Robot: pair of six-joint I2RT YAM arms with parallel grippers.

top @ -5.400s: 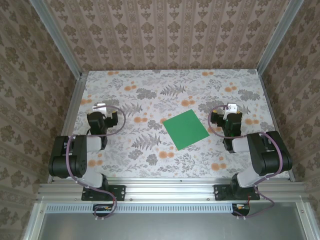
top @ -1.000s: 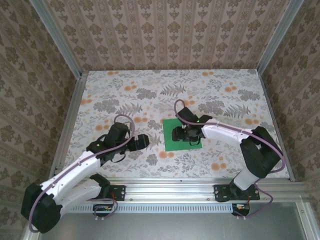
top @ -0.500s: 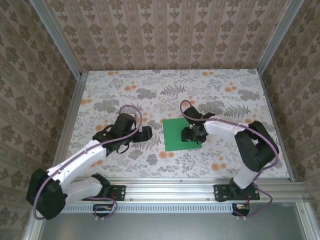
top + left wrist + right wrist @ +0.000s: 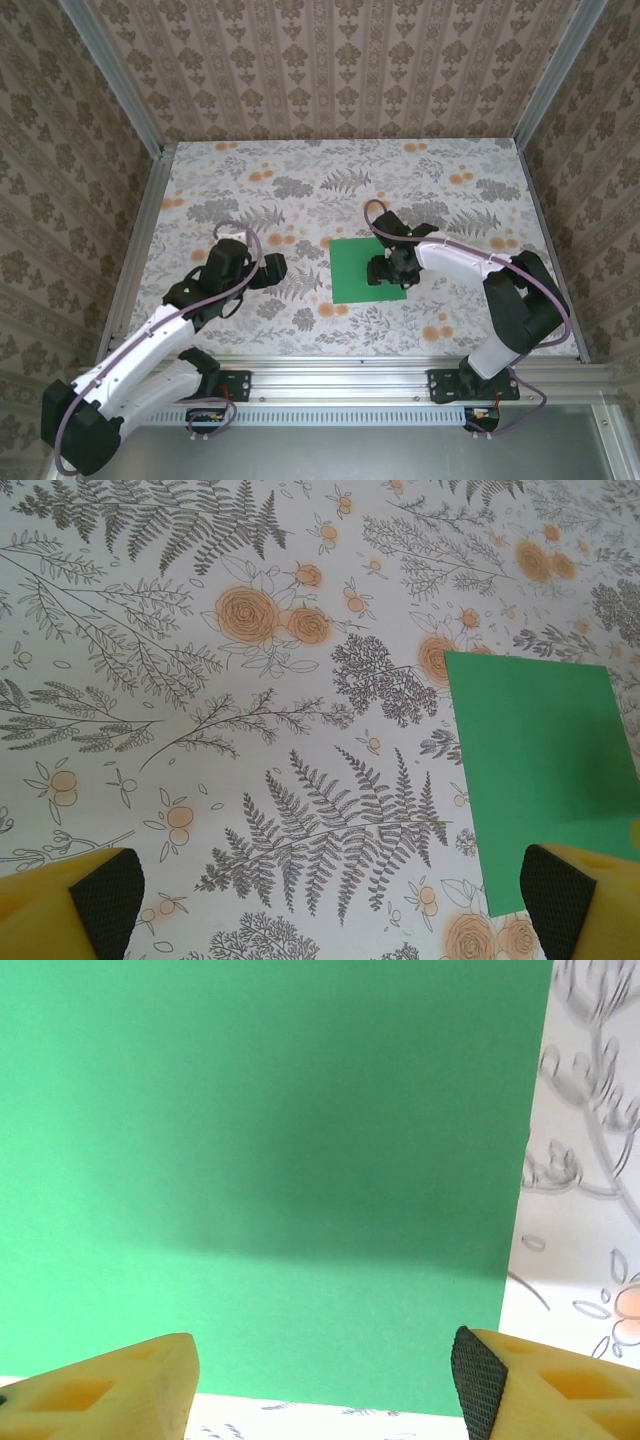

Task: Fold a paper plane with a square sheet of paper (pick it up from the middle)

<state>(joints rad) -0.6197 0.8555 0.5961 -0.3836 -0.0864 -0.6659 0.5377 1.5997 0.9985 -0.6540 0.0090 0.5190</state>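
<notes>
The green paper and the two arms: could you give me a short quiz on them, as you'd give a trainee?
1. True or false: the paper is already folded.
2. The right gripper is: A over the paper; B well to the left of it; C far behind it.
3. Fill in: the left gripper has its jaws ____.
Key: 1 false; 2 A; 3 open.
</notes>
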